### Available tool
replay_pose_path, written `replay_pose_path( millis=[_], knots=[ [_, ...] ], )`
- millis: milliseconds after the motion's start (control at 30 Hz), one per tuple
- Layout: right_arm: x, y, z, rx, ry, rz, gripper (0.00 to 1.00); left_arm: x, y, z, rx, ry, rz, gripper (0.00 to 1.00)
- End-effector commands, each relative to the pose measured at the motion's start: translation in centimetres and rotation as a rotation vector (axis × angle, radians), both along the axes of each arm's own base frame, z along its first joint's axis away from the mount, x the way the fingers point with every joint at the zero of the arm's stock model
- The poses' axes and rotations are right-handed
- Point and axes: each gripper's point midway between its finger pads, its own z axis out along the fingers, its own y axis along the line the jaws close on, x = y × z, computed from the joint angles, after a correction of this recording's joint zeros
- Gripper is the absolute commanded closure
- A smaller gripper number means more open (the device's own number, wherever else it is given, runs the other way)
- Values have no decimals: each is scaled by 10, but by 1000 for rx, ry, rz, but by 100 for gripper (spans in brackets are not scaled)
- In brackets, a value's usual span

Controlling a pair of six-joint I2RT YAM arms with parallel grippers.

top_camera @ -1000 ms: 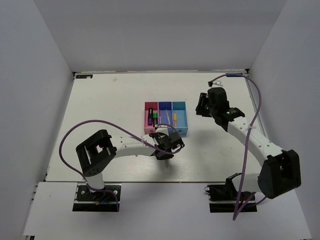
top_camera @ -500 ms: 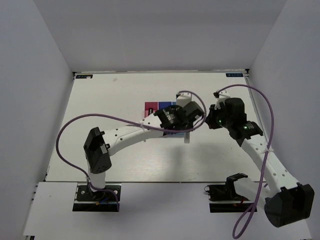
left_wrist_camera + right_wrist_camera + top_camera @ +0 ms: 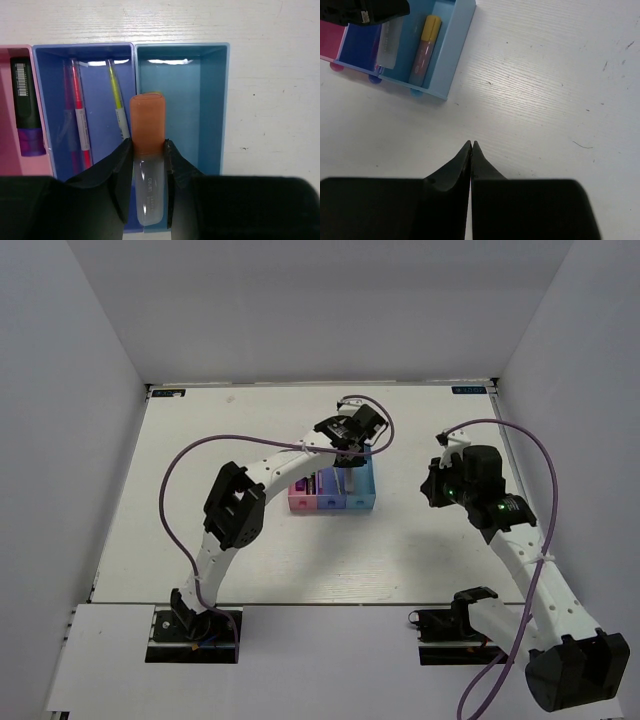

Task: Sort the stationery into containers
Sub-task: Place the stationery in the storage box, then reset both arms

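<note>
Here, left fingers (image 3: 120, 170) pinch a clear-barrelled orange-capped marker (image 3: 147, 125) over boxy plastic bins (image 3: 225, 100); right fingers (image 3: 455, 167) touch

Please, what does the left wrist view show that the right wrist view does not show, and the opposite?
Only the left wrist view: the orange cap of the marker in the left claw, above the wall between the dark blue bin and the teal bin; a purple marker in the pink bin; a thin pink pen and a thin yellow pen in the dark blue bin.
Only the right wrist view: the right claw, shut and empty, over the table; a yellow-capped marker in the teal bin.
Both: the three bins and the held marker's clear body.
</note>
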Motion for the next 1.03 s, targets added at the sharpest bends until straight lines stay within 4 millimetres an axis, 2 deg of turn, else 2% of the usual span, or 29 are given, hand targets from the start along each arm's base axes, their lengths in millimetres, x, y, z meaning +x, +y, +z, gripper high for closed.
replay_pose_path(
  millis=[0, 67, 167, 200, 233, 333, 400, 467, 533, 567, 600, 633, 667, 700, 733, 767, 800, 833, 867, 900, 967, 1000],
  knots=[
    [3, -3, 0, 1, -10, -6, 100, 7, -6, 18, -64, -15, -35, 88],
    [3, -4, -2, 2, 1, -9, 100, 7, -9, 13, -69, -6, -43, 85],
    [3, -4, -4, 9, 8, -11, 99, 6, -12, 11, -79, 1, -53, 69],
    [4, -5, -5, 11, 12, -12, 90, 5, -11, 12, -81, 2, -52, 66],
    [3, -4, -5, 15, 15, -9, 86, 4, -12, 13, -84, 3, -56, 58],
    [4, -5, -8, 16, 22, -11, 74, 3, -12, 14, -90, 9, -62, 49],
    [4, -6, -9, 19, 28, -6, 69, 2, -12, 16, -95, 9, -64, 47],
    [3, -4, -11, 25, 34, 2, 58, 1, -12, 19, -101, 6, -64, 43],
    [2, -5, -12, 31, 40, 4, 51, 0, -10, 28, -109, -7, -66, 43],
    [2, -4, -12, 41, 39, 13, 40, -1, -9, 32, -111, -9, -66, 43],
    [1, -4, -12, 43, 40, 16, 34, -4, -5, 39, -115, -16, -63, 49],
    [1, -4, -13, 45, 46, 13, 31, -8, -2, 57, -131, -43, -70, 59],
    [1, -5, -13, 46, 44, 7, 22, -15, 9, 45, -99, -20, -66, 85],
    [1, -6, -15, 44, 44, 8, 17, -22, 14, 63, -117, -43, -73, 93],
    [3, -8, -14, 49, 42, -27, 13, -28, 19, 85, -147, -74, -96, 96],
    [5, -11, -13, 58, 38, -62, 10, -48, 37, 72, -110, -38, -124, 92],
    [9, -18, -13, 33, 28, -103, 10, -55, 43, 72, -108, -39, -144, 82],
    [12, -21, -12, 37, 28, -133, 10, -67, 47, 96, -165, -74, -187, 65],
    [12, -23, -12, 38, 30, -153, 10, -90, 73, 68, -98, -36, -225, 20],
    [11, -26, -13, 14, 24, -150, 10, -98, 81, 67, -93, -38, -244, 1],
    [9, -25, -15, 14, 22, -133, 10, -124, 118, 58, -54, -52, -277, 1],
    [8, -22, -11, 21, 0, -102, 10, -129, 128, 57, -39, -57, -277, 1]
  ],
)
